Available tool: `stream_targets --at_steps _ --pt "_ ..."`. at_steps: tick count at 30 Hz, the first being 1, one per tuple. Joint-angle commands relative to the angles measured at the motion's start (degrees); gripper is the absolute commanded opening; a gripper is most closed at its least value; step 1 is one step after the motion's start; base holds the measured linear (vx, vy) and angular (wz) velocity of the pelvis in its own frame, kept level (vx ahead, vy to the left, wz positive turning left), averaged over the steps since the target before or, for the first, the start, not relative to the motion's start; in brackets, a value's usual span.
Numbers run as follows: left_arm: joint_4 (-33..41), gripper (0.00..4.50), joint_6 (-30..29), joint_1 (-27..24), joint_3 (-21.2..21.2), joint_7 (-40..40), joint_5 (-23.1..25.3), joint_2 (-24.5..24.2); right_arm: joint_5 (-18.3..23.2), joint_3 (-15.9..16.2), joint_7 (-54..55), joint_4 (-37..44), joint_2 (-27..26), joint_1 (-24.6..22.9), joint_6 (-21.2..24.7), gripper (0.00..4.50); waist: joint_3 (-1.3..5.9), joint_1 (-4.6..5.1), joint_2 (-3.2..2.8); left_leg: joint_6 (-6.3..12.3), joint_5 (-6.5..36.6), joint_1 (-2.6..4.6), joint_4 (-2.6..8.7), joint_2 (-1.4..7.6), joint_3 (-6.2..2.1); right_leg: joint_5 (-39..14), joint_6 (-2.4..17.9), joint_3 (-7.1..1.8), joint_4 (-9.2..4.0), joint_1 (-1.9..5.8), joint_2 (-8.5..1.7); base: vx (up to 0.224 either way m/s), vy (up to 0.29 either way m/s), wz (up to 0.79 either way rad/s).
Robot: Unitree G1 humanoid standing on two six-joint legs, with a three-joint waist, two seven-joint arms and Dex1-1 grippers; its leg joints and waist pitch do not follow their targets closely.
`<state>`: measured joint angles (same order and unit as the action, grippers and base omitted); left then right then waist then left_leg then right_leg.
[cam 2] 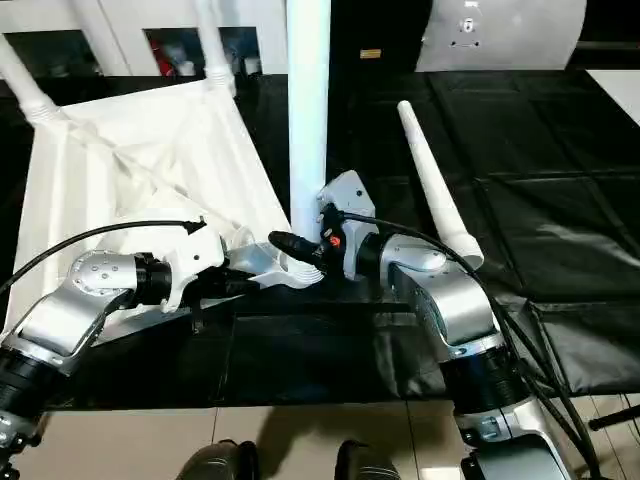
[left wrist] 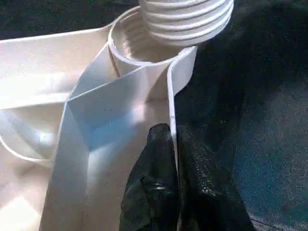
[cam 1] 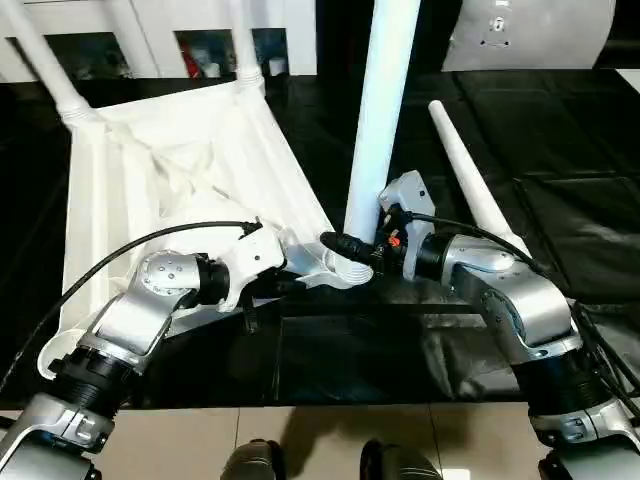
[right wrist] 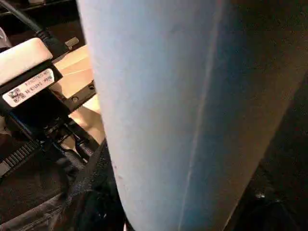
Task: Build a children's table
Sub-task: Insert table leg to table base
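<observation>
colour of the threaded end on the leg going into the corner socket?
White, like the rest of the leg: the ribbed threaded end shows best in the left wrist view, above the corner socket.

Work surface was a black, glossy sheeted mat (cam 1: 560, 150) on a raised table. On it lay the white plastic rectangular table top (cam 1: 180, 160), ribbed underside up, and, well apart, a loose white tapered tubular leg (cam 1: 475, 185). Beige tiled floor (cam 1: 330, 440) bordered its near edge.

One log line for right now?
left gripper pinching tabletop rim | right gripper holding upright leg over corner socket | spare leg on mat

White tabletop (cam 1: 110, 190), white legs (cam 1: 385, 100), black mat (cam 1: 560, 150).
</observation>
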<state>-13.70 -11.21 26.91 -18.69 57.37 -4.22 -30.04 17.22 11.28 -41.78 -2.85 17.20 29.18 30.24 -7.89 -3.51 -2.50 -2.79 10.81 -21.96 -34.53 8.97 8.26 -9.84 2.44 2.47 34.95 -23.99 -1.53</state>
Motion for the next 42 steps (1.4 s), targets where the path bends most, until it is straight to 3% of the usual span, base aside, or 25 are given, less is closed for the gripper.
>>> stream_targets --at_steps 1,7,13,20,27,35,42 --pt "1.64 0.00 1.19 -1.40 -2.37 2.70 0.08 0.55 -0.29 0.80 -0.31 0.64 0.37 -0.09 0.80 1.92 5.16 0.26 0.82 4.37 1.98 0.48 3.47 3.34 -0.42 -8.87 11.39 -3.30 -3.60 4.02 -6.14 0.000 0.000 0.00" --pt "2.15 0.00 1.64 -1.89 -2.65 3.24 0.28 0.52 -0.55 1.04 -0.62 0.23 0.64 -0.55 0.66 1.92 5.07 0.27 0.82 3.88 2.69 0.54 3.53 3.33 -0.41 -11.25 10.67 -3.31 -3.84 3.94 -6.12 0.000 0.000 0.00" --pt "5.93 0.00 0.46 -2.91 -3.33 4.89 -0.47 0.15 -1.00 1.22 -1.00 -0.25 0.58 -0.37 0.73 1.92 5.19 0.24 0.82 4.48 1.83 0.59 3.47 3.47 -0.38 -8.98 11.40 -3.34 -3.62 3.86 -6.16 0.000 0.000 0.00" --pt "5.66 0.00 0.97 -3.10 -3.33 4.12 0.32 0.43 -0.86 1.62 -1.53 0.10 0.95 -0.52 1.09 1.92 4.91 0.23 0.98 3.55 4.39 0.68 3.70 3.42 -0.34 -13.16 10.63 -3.28 -4.05 3.78 -6.17 0.000 0.000 0.00" --pt "2.97 0.00 2.49 -2.12 -2.30 1.88 2.47 1.10 -1.05 1.81 -2.02 0.08 1.24 -0.71 1.31 1.92 4.94 0.13 0.88 3.57 4.53 0.73 3.70 3.44 -0.31 -13.27 10.53 -3.23 -4.12 3.67 -6.16 0.000 0.000 0.00" --pt "2.28 0.00 3.71 -1.76 -2.59 1.94 3.71 1.27 -1.82 2.60 -2.56 -4.53 0.05 1.22 -0.33 1.92 5.10 0.24 1.05 2.54 7.17 0.86 3.85 3.49 -0.39 -18.31 9.58 -3.11 -4.60 3.65 -6.35 0.000 0.000 0.00" --pt "2.01 0.00 4.16 -1.81 -2.58 2.17 4.02 1.50 -2.53 4.33 -4.75 -6.16 -0.15 1.94 -0.55 1.92 5.50 0.22 1.15 2.76 6.13 0.75 3.74 3.51 -0.36 -14.78 10.39 -3.17 -4.26 3.75 -6.35 0.000 0.000 0.00"
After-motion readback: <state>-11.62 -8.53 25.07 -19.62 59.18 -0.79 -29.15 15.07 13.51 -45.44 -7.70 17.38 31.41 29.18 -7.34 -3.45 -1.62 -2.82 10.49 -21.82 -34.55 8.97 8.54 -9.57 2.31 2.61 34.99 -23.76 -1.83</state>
